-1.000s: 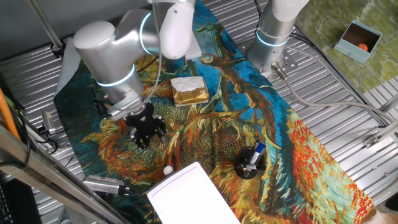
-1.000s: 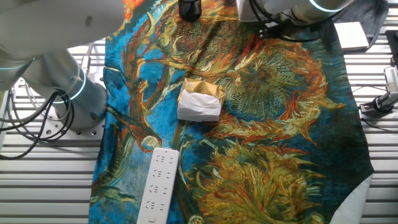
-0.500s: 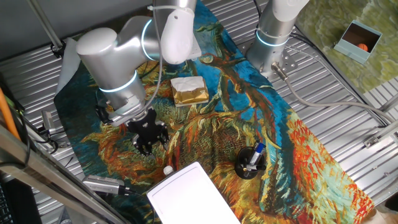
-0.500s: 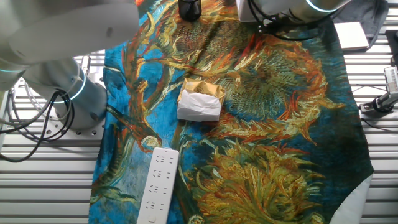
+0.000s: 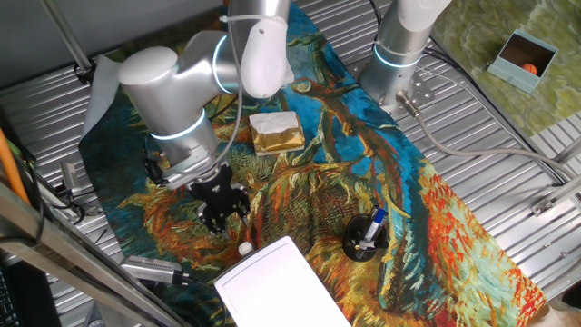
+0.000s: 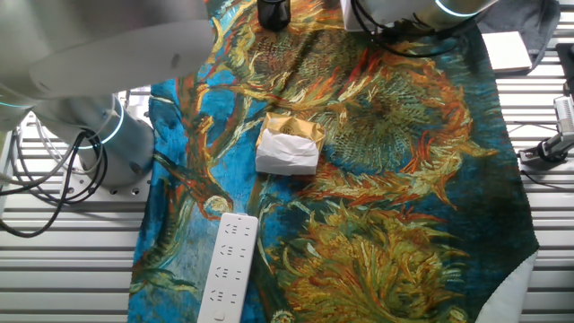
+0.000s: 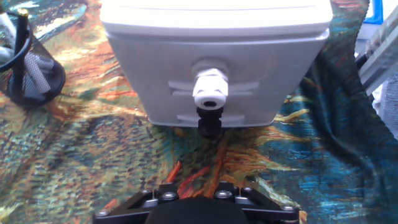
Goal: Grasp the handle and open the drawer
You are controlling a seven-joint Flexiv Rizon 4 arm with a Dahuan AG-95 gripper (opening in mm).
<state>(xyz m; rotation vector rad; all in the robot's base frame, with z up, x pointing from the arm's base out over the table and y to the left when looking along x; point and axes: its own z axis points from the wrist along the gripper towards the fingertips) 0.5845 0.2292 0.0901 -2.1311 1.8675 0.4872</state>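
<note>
One fixed view shows us the arm bent low over a cloth [image 5: 436, 218] printed with sunflowers, its black gripper [image 5: 221, 211] pointing down and toward five o'clock. At five o'clock from the gripper, near it but apart, sits the handle [image 5: 244, 247], a small white knob on the front of the drawer [image 5: 281, 286], whose white box fills the bottom middle of the picture. At three o'clock from the knob stands a black pen holder [image 5: 365, 238]. At one o'clock from the gripper lies a gold-and-white block [image 5: 276, 133]. From here we can tell that the claw stands partly open

The other fixed view gives us the same cloth [image 6: 430, 179] from the opposite side. The gold-and-white block [image 6: 289, 145] lies near the middle, and at seven o'clock from it rests a long white bar [image 6: 227, 266] with rows of sockets. The pen holder [image 6: 273, 13] is cut by the top edge at twelve o'clock. The gripper is hidden behind the arm, and we do not see the knob

The hand view looks straight at the drawer front [image 7: 249, 68], which appears shut flush in its box. The handle [image 7: 209, 93] sits at its centre, dead ahead at twelve o'clock, with clear cloth between it and the gripper base at the bottom edge. The pen holder [image 7: 31, 74] is at ten o'clock. The fingertips do not show, so we cannot tell here whether the claw is spread or pressed together
</note>
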